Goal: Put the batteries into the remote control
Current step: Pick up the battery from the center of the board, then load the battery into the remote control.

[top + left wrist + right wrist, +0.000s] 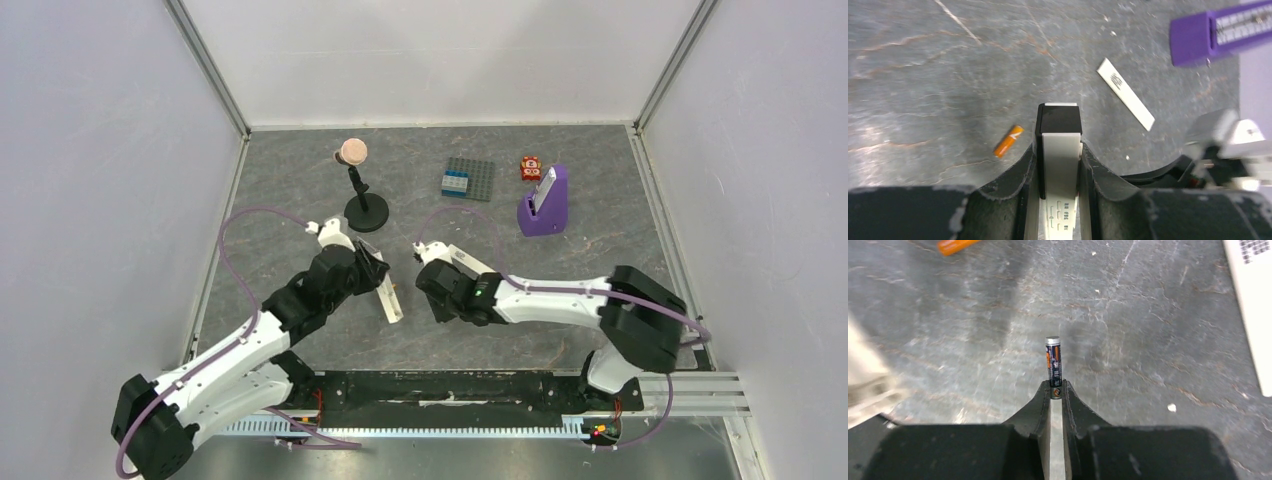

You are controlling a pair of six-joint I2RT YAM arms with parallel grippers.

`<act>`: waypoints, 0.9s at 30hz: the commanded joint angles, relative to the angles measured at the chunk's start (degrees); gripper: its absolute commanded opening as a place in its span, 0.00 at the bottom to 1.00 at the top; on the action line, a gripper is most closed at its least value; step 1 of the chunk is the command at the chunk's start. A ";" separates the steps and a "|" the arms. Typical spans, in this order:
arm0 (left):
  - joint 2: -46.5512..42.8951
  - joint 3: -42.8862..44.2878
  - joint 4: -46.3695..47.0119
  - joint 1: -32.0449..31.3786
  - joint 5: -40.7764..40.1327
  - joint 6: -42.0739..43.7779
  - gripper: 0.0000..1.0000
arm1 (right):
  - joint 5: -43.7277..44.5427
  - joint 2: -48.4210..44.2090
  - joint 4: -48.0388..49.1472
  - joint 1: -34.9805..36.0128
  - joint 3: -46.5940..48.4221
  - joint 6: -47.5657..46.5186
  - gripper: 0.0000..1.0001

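My left gripper (372,268) (1058,150) is shut on the white remote control (1060,170), whose black-capped end (1058,117) sticks out past the fingertips. In the top view the remote (391,301) slants down toward the near edge. My right gripper (428,278) (1053,388) is shut on the lower end of the dark grey battery (1053,362), held upright with its metallic tip away from the jaws, above the table. The orange battery (1008,141) (955,245) lies on the table, right of the remote.
A thin white strip with a dark print (1125,93) (1252,305) lies flat on the table. The purple wedge stand (545,205) (1215,30) is at the back right. A grey brick plate (468,178), a small red object (530,167) and a black stand with a pink ball (360,205) are at the back.
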 commanded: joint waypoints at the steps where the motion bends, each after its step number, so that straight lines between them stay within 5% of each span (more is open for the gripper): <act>1: -1.78 -6.21 21.84 -0.11 11.20 6.38 0.02 | -2.35 -10.77 -3.87 -0.02 -1.30 -0.84 0.00; 8: 1.69 -14.05 42.55 -0.18 17.02 1.27 0.02 | -8.19 -21.40 -9.60 -0.02 -2.40 -1.45 0.01; 15: 4.87 -20.95 59.36 -0.14 17.43 -8.42 0.02 | -12.69 -22.75 -12.34 -0.02 0.98 1.58 0.01; 27: 2.55 -21.22 54.75 -0.15 12.92 -14.50 0.02 | -11.42 -18.02 -9.90 0.07 3.98 3.49 0.01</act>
